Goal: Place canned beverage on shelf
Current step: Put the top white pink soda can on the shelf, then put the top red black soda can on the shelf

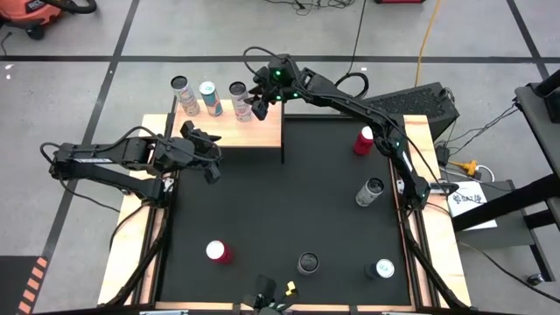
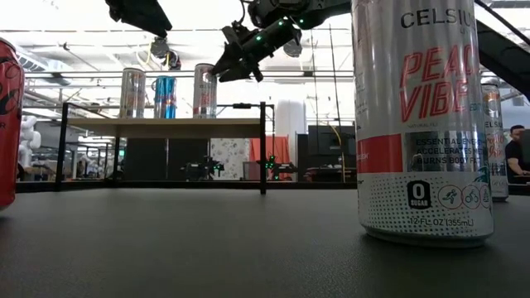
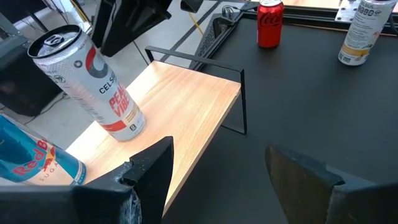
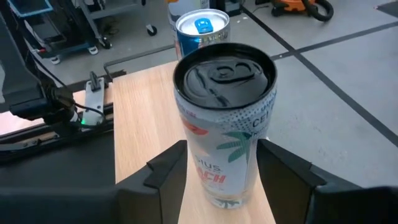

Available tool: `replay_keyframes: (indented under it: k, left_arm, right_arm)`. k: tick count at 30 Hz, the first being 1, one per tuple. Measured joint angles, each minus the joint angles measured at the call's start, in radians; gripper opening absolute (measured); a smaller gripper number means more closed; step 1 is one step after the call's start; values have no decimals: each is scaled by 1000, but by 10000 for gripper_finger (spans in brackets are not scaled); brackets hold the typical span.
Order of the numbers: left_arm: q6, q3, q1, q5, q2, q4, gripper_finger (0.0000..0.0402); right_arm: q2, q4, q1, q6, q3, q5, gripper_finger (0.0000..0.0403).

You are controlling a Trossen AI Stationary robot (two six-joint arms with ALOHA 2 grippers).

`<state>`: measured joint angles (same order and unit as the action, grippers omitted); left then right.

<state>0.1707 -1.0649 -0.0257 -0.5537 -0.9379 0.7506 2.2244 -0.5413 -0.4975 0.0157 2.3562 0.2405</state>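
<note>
The right pincer (image 1: 260, 107) is straddling the third can (image 4: 225, 124), standing upright on the shelf (image 1: 262, 129) beside 2 others; its fingers seem just clear of it. The left pincer (image 1: 210, 157), fingers apart and empty, is waiting over the bench (image 1: 289, 219).

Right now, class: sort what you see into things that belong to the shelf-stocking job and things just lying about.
Job:
- shelf
- three cans on it, including the Celsius can
- right gripper, open beside that can
- left gripper, open, waiting by the shelf
- loose cans on the black table, such as the red can

Lying about:
- yellow cable on the floor
</note>
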Motion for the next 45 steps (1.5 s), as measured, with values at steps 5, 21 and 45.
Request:
replay_keyframes:
  k: [5, 21, 45]
  left_arm:
    - [0, 0, 0, 0, 0, 0, 254]
    - [1, 0, 0, 0, 0, 0, 254]
    - [6, 0, 0, 38, 0, 0, 254]
  right_arm:
    - [-4, -15, 1, 14, 0, 0, 173]
    - [-1, -16, 7, -26, 0, -1, 173]
    - [-71, -87, -10, -49, 0, -6, 173]
